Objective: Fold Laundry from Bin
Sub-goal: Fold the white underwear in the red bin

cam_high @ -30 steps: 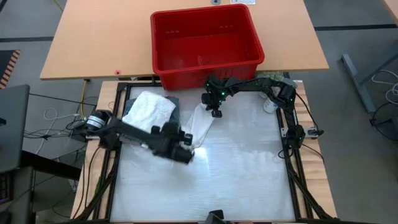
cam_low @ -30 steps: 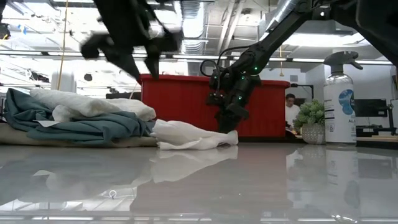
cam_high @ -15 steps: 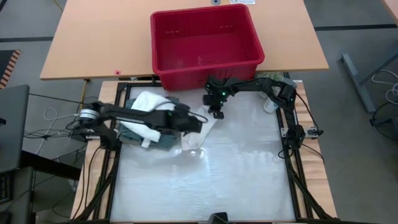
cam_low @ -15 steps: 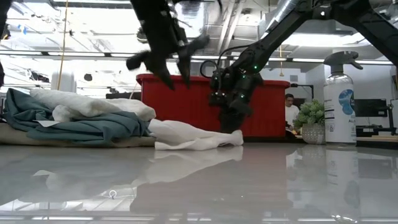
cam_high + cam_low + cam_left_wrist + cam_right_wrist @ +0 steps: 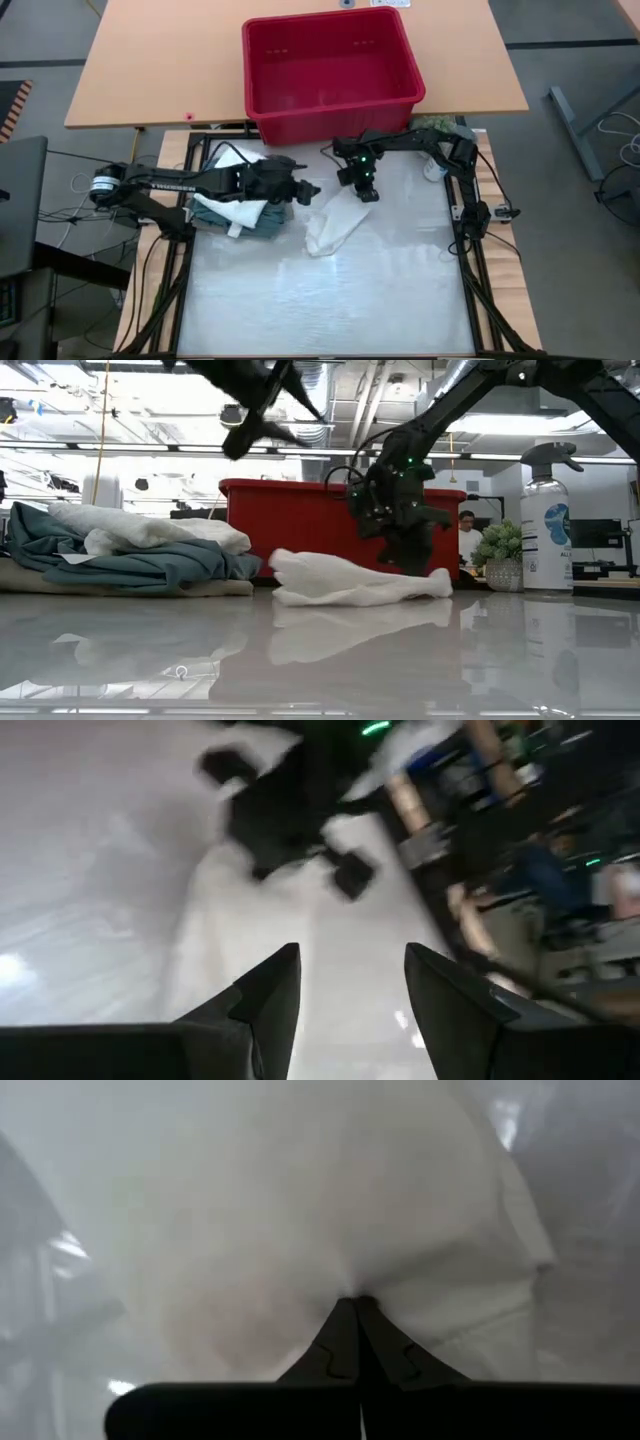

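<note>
Nearest to me, the white cloth (image 5: 350, 584) lies on the shiny table (image 5: 380, 280), a bit out from the pile. A moment ago it was bunched up close to the pile. Now it has been dragged toward the middle and is longer and flatter. I think that is a good sign, because a cloth has to be spread out before it can be folded.

The right gripper (image 5: 364, 190) did the dragging. Its two fingers are pressed tight together with a pinch of white cloth between them, and they hold one end of it low by the table.

The left gripper (image 5: 303, 190) has swung up and across since a second ago. It was near the front of the pile, and now it hangs in the air just beside the white cloth, not touching it. Its fingers (image 5: 268, 1000) are spread apart with nothing in them. My guess is it will grab the other end next.

Behind that is the pile: a white garment (image 5: 240, 170) on top of the dark teal one (image 5: 150, 568). They have not moved.

Farthest back is the red bin (image 5: 330, 70). It looks empty, so all the laundry I can see is out.
</note>
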